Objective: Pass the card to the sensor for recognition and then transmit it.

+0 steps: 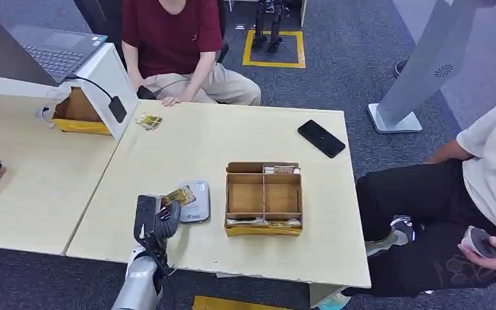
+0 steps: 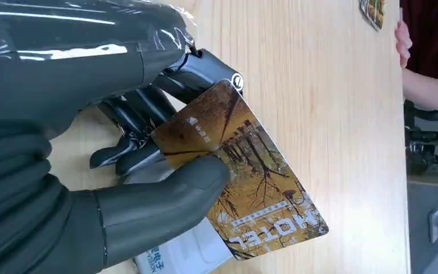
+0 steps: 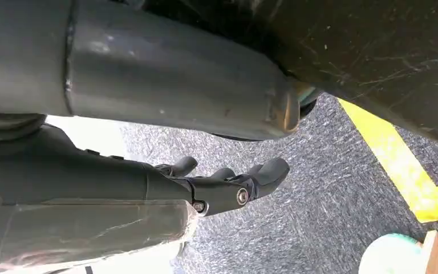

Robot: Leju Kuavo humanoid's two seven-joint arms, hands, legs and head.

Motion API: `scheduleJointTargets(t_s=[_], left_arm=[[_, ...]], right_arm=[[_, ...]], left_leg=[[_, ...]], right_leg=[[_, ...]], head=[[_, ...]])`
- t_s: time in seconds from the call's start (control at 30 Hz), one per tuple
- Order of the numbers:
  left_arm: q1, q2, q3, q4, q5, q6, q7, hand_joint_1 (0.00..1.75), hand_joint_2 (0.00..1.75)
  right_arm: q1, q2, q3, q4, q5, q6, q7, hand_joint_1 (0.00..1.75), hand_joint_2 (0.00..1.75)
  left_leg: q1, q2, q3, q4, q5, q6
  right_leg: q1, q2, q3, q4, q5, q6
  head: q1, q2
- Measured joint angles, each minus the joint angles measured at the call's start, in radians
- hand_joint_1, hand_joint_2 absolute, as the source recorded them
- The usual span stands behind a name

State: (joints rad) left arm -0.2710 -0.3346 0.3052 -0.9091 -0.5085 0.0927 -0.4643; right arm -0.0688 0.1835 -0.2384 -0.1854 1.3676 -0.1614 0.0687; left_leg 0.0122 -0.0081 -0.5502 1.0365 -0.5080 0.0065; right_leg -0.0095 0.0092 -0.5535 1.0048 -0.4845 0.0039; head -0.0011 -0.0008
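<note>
Head view looks forward and down from high above the table (image 1: pixel 200 145). Left wrist view sits close behind the left hand (image 2: pixel 148 165) over that same table, sharing its surface. Right wrist view, below the table, faces the carpet (image 3: pixel 319 188).

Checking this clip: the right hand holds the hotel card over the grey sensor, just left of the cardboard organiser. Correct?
Not quite: the left hand holds the card, as the left wrist view shows. It is over the grey sensor, left of the cardboard organiser.
</note>
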Motion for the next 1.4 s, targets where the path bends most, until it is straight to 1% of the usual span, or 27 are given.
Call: scheduleJointTargets(t_s=[0.07,0.17,0.23,0.3,0.33,0.4,0.53,0.6,0.73,0.83,0.87,0.93,1.0,1.07,1.13,1.4], left_arm=[[0.003,0.000,0.002,-0.012,0.041,-0.023,-0.007,1.75,1.75],[0.008,0.000,0.003,-0.042,0.173,-0.106,-0.023,1.75,1.75],[0.013,0.001,0.003,-0.067,0.248,-0.137,-0.037,1.75,1.75],[0.019,0.001,0.000,-0.097,0.297,-0.137,-0.046,1.75,1.75],[0.020,0.001,-0.002,-0.116,0.302,-0.125,-0.049,1.75,1.75],[0.021,0.001,-0.006,-0.145,0.299,-0.102,-0.049,1.75,1.75],[0.022,0.003,-0.020,-0.185,0.281,-0.082,-0.053,1.75,1.75],[0.021,0.003,-0.025,-0.198,0.242,-0.044,-0.060,1.75,1.75],[0.015,0.003,-0.052,-0.228,0.126,0.086,-0.071,1.75,1.75],[0.012,0.003,-0.065,-0.246,0.084,0.132,-0.071,1.75,1.75],[0.010,0.004,-0.071,-0.251,0.057,0.158,-0.074,1.75,1.75],[0.007,0.004,-0.080,-0.266,-0.023,0.234,-0.076,1.75,1.75],[0.004,0.004,-0.090,-0.279,-0.078,0.288,-0.076,1.75,1.75],[0.001,0.006,-0.093,-0.290,-0.102,0.314,-0.076,1.75,1.75],[-0.002,0.006,-0.093,-0.297,-0.111,0.326,-0.077,1.75,1.75],[-0.008,0.005,-0.095,-0.316,-0.120,0.335,-0.084,1.75,1.75]], right_arm=[[0.000,0.000,-0.004,0.000,0.000,0.000,0.000,0.00,0.00],[0.000,0.000,-0.011,0.000,0.003,-0.001,0.000,0.00,0.00],[0.000,0.000,-0.015,0.000,0.007,-0.002,0.000,0.00,0.00],[0.000,0.000,-0.020,0.000,0.018,-0.002,0.000,0.00,0.00],[0.000,0.000,-0.022,0.000,0.025,-0.002,0.000,0.00,0.00],[0.000,0.000,-0.023,0.000,0.032,-0.002,-0.001,0.00,0.00],[-0.001,0.000,-0.027,0.000,0.039,0.002,-0.002,0.00,0.00],[-0.001,0.000,-0.029,0.000,0.047,0.004,-0.004,0.00,0.00],[-0.002,0.000,-0.029,0.000,0.076,0.010,-0.013,0.00,0.00],[-0.004,0.001,-0.029,0.000,0.082,0.014,-0.014,0.00,0.00],[-0.004,0.001,-0.029,0.000,0.091,0.015,-0.016,0.00,0.00],[-0.005,0.001,-0.028,0.000,0.107,0.016,-0.023,0.00,0.00],[-0.006,0.002,-0.027,0.000,0.116,0.018,-0.024,0.00,0.00],[-0.008,0.004,-0.025,0.000,0.125,0.020,-0.024,0.00,0.00],[-0.011,0.006,-0.022,0.000,0.129,0.023,-0.024,0.00,0.00],[-0.013,0.008,-0.017,-0.002,0.132,0.030,-0.024,0.00,0.00]], left_leg=[[0.000,0.000,-0.001,0.000,0.000,0.000],[0.000,0.000,-0.002,0.000,0.000,0.000],[0.000,0.000,-0.002,0.000,0.000,0.000],[0.000,0.000,-0.002,0.000,0.000,0.000],[0.000,-0.001,-0.003,0.000,0.000,0.000],[0.000,-0.001,-0.003,0.000,0.000,0.000],[0.000,-0.001,-0.003,0.000,0.000,0.000],[0.000,-0.001,-0.003,0.000,0.000,0.000],[0.000,-0.001,-0.002,0.000,0.000,0.000],[0.000,-0.001,-0.002,0.000,0.000,0.000],[0.000,-0.001,-0.003,0.000,0.000,0.000],[0.000,-0.001,-0.002,0.000,0.000,0.000],[0.000,-0.001,-0.002,0.000,0.000,0.000],[0.000,-0.001,-0.002,0.000,0.000,0.000],[0.000,0.000,-0.002,0.000,0.000,0.000],[0.000,0.000,-0.002,0.000,0.000,0.000]], right_leg=[[0.000,0.000,-0.001,0.000,0.000,0.000],[0.000,0.000,-0.002,0.000,0.000,0.000],[0.000,0.000,-0.002,0.000,0.000,0.000],[0.000,0.000,-0.002,0.000,0.000,0.000],[0.000,0.000,-0.003,0.000,0.000,0.000],[0.000,0.000,-0.003,0.000,0.000,0.000],[0.000,0.000,-0.003,0.000,0.000,0.000],[0.000,0.000,-0.003,0.000,0.000,0.000],[0.000,0.000,-0.003,0.000,0.000,0.000],[0.000,0.000,-0.003,0.000,0.000,0.000],[0.000,0.000,-0.003,0.000,0.000,0.000],[0.000,0.000,-0.003,0.000,0.000,0.000],[0.000,0.000,-0.003,0.000,0.000,0.000],[0.000,0.000,-0.003,0.000,0.000,0.000],[0.000,0.000,-0.004,0.000,0.000,0.000],[0.000,0.001,-0.004,0.000,0.000,0.000]], head=[[0.000,0.000],[0.000,0.000],[0.000,0.000],[0.000,0.000],[0.000,0.000],[0.000,0.000],[0.000,0.000],[0.000,0.000],[0.000,0.000],[0.000,0.000],[0.000,0.000],[0.000,0.000],[0.000,0.000],[0.000,0.000],[0.000,0.000],[0.000,0.000]])
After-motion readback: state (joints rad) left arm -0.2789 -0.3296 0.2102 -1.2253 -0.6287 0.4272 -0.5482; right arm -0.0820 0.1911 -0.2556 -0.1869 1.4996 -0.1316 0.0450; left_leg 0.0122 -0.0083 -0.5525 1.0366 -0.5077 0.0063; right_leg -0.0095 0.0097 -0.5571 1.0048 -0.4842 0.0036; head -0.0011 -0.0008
